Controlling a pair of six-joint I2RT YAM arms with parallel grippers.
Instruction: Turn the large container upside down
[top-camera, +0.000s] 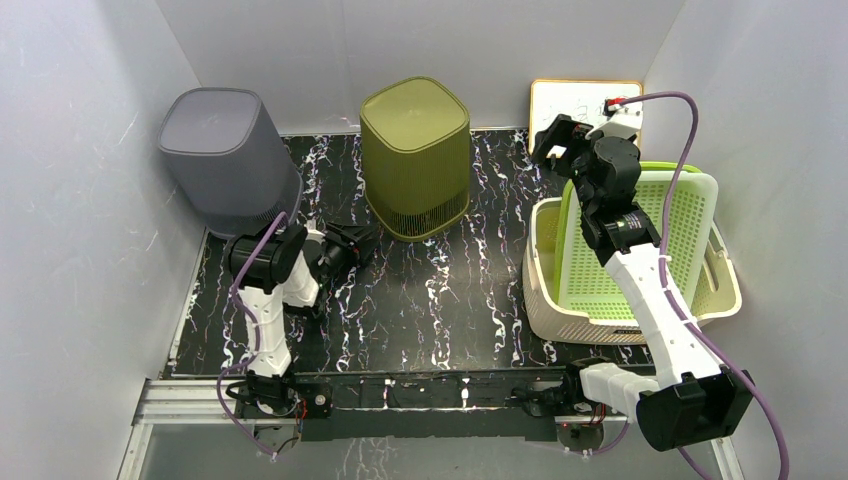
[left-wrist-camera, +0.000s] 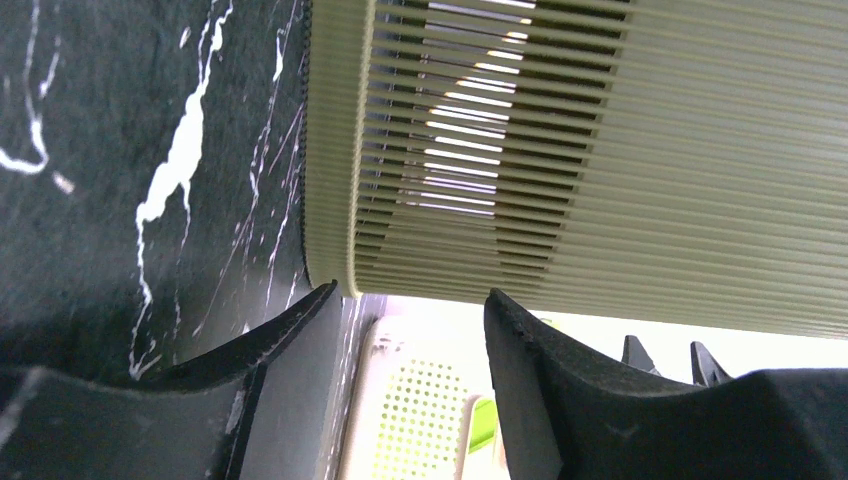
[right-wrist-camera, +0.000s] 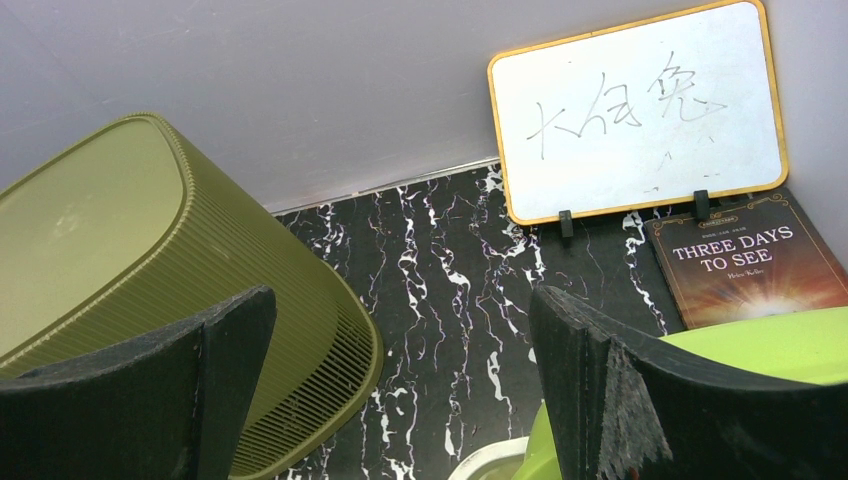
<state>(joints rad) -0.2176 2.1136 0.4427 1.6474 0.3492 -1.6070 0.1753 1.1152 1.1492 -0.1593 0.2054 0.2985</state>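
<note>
Black marbled table (top-camera: 440, 310) carried the olive container (top-camera: 415, 155) at twelve o'clock, axis upright, mouth down. It stood at one o'clock from my left gripper (top-camera: 362, 243), the nearer one, jaws parted and empty; my right gripper (top-camera: 560, 140) gaped empty too.

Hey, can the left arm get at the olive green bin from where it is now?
Probably yes. The left gripper sits just beside the olive green bin, jaws apart and facing its slatted wall, with nothing visible between them.
</note>
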